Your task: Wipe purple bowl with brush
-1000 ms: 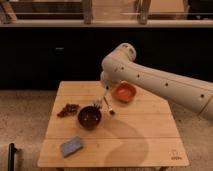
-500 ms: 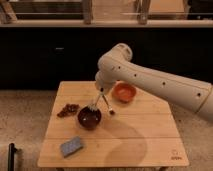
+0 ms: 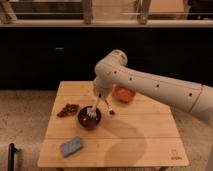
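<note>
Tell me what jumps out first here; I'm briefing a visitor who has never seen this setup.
The big white arm sweeps in from the right over a wooden table. Its gripper hangs above the purple bowl at the table's left middle, holding the brush down into it. An orange bowl sits behind, and a blue-grey sponge lies near the front left.

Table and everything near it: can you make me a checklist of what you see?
Surface: wooden table, square, light wood.
Job's things: purple bowl near the left middle; brush reaching down into it.
Clutter: orange bowl behind the arm; blue-grey sponge at the front left; reddish-brown bits left of the purple bowl.
Grippers: tool just above the purple bowl, at the brush handle.
Cables: nothing seen.
Surroundings: dark cabinet front behind, speckled floor.
</note>
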